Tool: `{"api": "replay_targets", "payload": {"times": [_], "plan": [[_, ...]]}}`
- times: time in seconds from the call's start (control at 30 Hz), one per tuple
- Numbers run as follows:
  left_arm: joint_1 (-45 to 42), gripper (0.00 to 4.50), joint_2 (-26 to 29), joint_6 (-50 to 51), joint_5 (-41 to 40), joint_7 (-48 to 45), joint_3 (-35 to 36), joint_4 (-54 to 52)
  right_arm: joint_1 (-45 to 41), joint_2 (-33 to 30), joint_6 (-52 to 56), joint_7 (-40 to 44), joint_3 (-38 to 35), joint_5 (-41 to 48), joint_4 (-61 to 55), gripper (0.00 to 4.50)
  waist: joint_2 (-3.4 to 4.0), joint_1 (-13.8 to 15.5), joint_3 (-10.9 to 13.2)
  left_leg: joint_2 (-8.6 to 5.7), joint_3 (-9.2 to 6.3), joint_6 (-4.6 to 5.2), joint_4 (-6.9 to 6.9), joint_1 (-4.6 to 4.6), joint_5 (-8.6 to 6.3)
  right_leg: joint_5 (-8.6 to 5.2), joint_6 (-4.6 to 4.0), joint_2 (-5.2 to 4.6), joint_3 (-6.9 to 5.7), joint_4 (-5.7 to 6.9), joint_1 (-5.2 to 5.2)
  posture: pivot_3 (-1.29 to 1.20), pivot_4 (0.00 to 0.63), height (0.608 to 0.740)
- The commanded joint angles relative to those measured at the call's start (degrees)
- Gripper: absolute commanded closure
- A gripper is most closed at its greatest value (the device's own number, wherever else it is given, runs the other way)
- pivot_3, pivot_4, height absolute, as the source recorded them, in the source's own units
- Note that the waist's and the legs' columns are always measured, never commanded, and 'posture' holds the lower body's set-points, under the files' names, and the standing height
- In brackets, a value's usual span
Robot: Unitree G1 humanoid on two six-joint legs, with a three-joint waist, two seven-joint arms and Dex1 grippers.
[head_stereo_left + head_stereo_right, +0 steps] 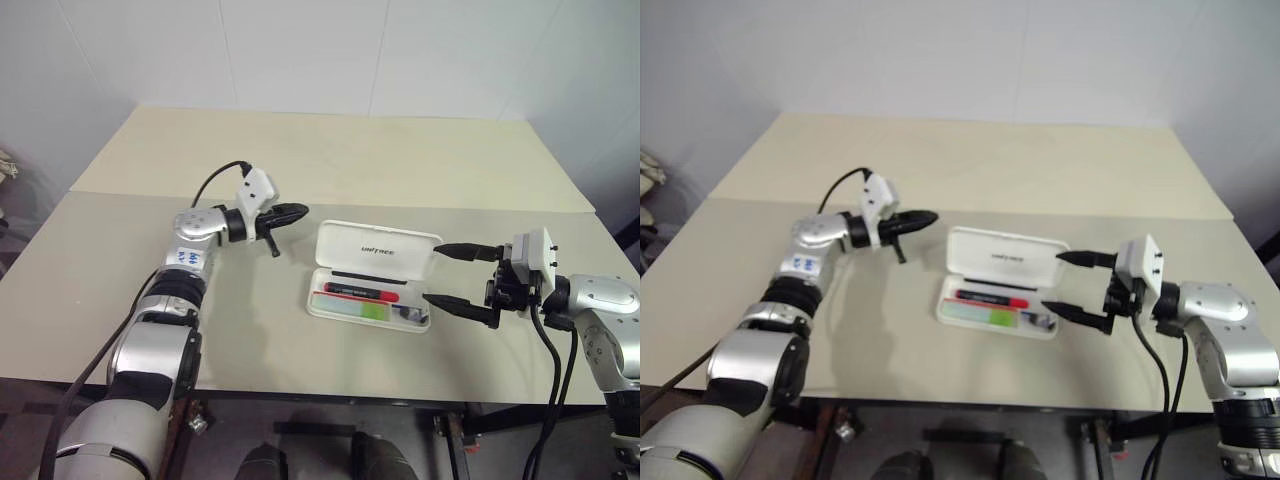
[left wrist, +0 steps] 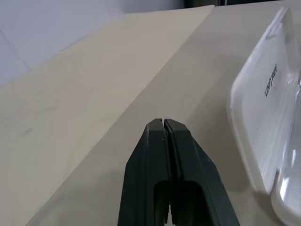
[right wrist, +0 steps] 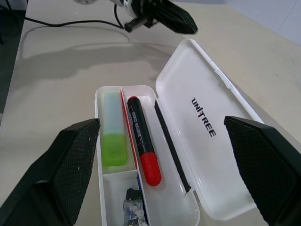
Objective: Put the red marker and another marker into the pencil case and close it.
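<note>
The white pencil case (image 1: pixel 376 251) lies open on the table, its lid tilted up at the back. Inside it the red marker (image 1: pixel 361 292) rests lengthwise, and the pale green highlighter (image 1: pixel 364 310) lies in the compartment in front of it; both also appear as the red marker (image 3: pixel 143 142) and the highlighter (image 3: pixel 113 136). My left gripper (image 1: pixel 298 211) is shut and empty, hovering just left of the lid's upper corner. At the case's right end my right gripper (image 1: pixel 442 274) stands wide open, holding nothing.
A small dark object (image 3: pixel 133 202) sits in the case's end compartment. The beige table (image 1: pixel 330 150) stretches far behind the case, with a seam across it. A black cable (image 1: pixel 215 180) loops over my left wrist. White walls bound the back.
</note>
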Motion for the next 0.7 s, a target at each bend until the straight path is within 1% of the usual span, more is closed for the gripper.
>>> {"api": "replay_targets", "payload": {"times": [0.03, 0.2, 0.43, 0.63, 0.7], "plan": [[-3.3, 4.46, -1.4, -2.9, 0.6, 0.1, 0.0, 1.9, -0.3, -0.4, -0.4, -0.3, -1.8, 0.8, -1.8, 0.00, 0.00, -0.3, 0.0, 0.00, 0.00, 0.00, 0.00, 0.00, 0.00, 0.00, 0.00, 0.00, 0.00, -0.01, 0.00, 0.00, 0.150, 0.740], [-2.7, 4.46, -3.0, -5.4, -0.7, -5.7, 0.3, 1.2, 0.3, -0.4, 0.5, -1.2, -2.1, 1.1, -3.1, 0.00, 0.00, -0.3, 0.0, 0.01, 0.02, 0.00, 0.00, 0.02, 0.00, 0.00, 0.00, 0.00, 0.00, 0.01, 0.00, 0.00, 0.150, 0.740], [0.5, 4.46, -2.2, -7.1, -1.6, -13.6, -0.1, -2.1, -0.3, -0.6, 2.9, -2.4, -2.9, 2.8, -4.3, 0.00, 0.00, -0.3, 0.0, 0.01, 0.01, -0.01, 0.00, 0.02, 0.00, 0.00, 0.00, 0.00, 0.01, 0.03, 0.00, 0.00, 0.150, 0.740], [3.8, 4.46, -1.5, -5.5, -1.3, -19.0, -2.2, -8.0, -1.6, -1.5, 6.9, -3.4, -3.8, 5.4, -5.7, 0.00, 0.00, -0.2, 0.0, 0.01, 0.00, -0.01, 0.00, 0.02, 0.00, 0.00, 0.00, 0.00, 0.01, 0.03, 0.00, 0.00, 0.150, 0.740], [5.5, 4.46, -1.4, -4.0, -0.9, -21.0, -3.7, -11.7, -2.0, -1.6, 7.6, -3.6, -3.9, 5.6, -6.1, 0.00, 0.00, -0.2, 0.0, 0.02, -0.01, 0.00, 0.00, 0.02, 0.00, 0.00, 0.00, 0.00, 0.01, 0.03, 0.00, 0.00, 0.150, 0.740]]}}
